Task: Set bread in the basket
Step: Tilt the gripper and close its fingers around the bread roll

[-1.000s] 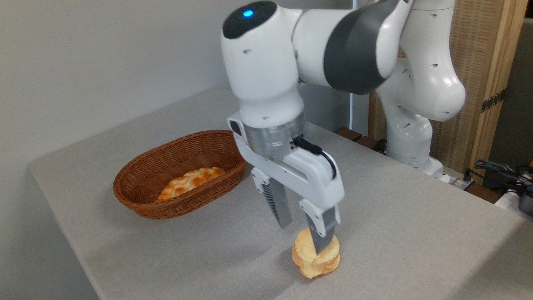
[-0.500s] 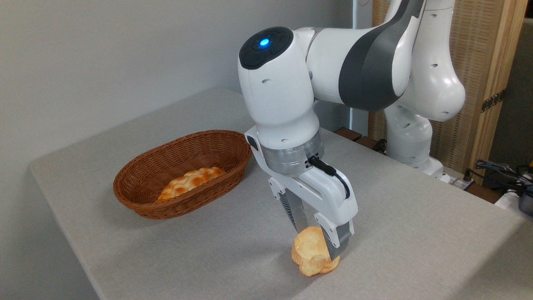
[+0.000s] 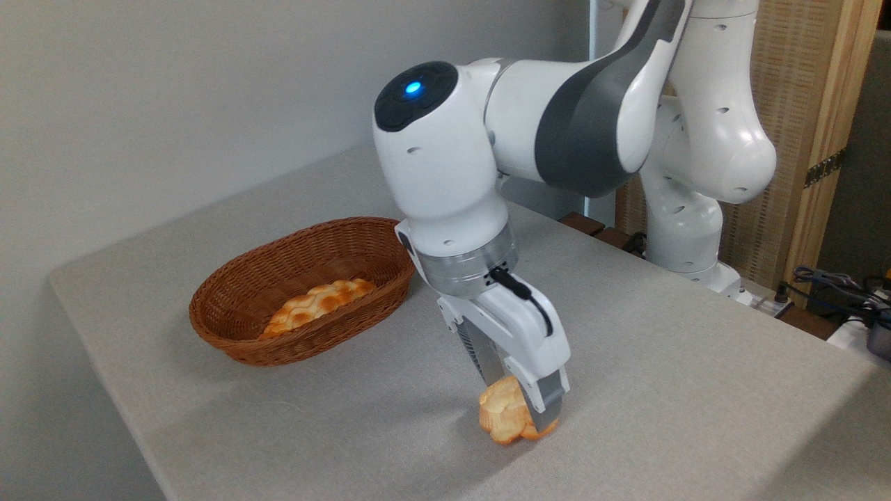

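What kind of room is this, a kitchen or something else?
Probably a robotics lab, not a kitchen: a white robot arm mounted beside a plain grey table, and loose cables at right.

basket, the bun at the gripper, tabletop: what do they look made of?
Basket: woven wicker or rattan, reddish-brown with a slight sheen; the weave ribs show on its wall.
Bun: looks like baked bread, matte golden with browned edges; whether real or a foam or plastic replica cannot be told. The gripper is open around it.
Tabletop: matte grey, faintly textured, possibly cloth or laminate.
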You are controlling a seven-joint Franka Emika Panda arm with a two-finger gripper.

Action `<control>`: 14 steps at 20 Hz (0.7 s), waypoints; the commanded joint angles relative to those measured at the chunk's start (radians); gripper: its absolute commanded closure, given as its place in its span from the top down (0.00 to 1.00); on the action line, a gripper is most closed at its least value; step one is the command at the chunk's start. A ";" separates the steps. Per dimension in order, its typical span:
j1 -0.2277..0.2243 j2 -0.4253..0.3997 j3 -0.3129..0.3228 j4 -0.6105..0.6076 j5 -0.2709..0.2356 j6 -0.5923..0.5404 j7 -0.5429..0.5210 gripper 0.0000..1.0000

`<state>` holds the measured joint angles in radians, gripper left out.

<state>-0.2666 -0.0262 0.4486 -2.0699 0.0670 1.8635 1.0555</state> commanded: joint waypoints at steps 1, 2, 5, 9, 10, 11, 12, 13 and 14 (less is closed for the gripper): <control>-0.029 0.011 0.004 -0.003 0.007 0.008 0.015 1.00; -0.031 0.012 0.004 -0.003 0.008 0.008 0.017 1.00; -0.037 0.015 0.002 -0.003 0.007 0.008 0.017 1.00; -0.042 0.023 0.002 -0.003 0.007 0.008 0.017 1.00; -0.042 0.023 0.002 -0.003 0.008 0.008 0.018 1.00; -0.042 0.022 0.004 -0.003 0.008 0.008 0.024 1.00; -0.042 0.022 0.004 -0.003 0.011 0.008 0.037 0.97; -0.042 0.022 0.004 -0.003 0.013 0.008 0.046 0.90; -0.040 0.022 0.005 -0.003 0.013 0.008 0.060 0.73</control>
<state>-0.3005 0.0007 0.4471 -2.0699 0.0670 1.8652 1.0681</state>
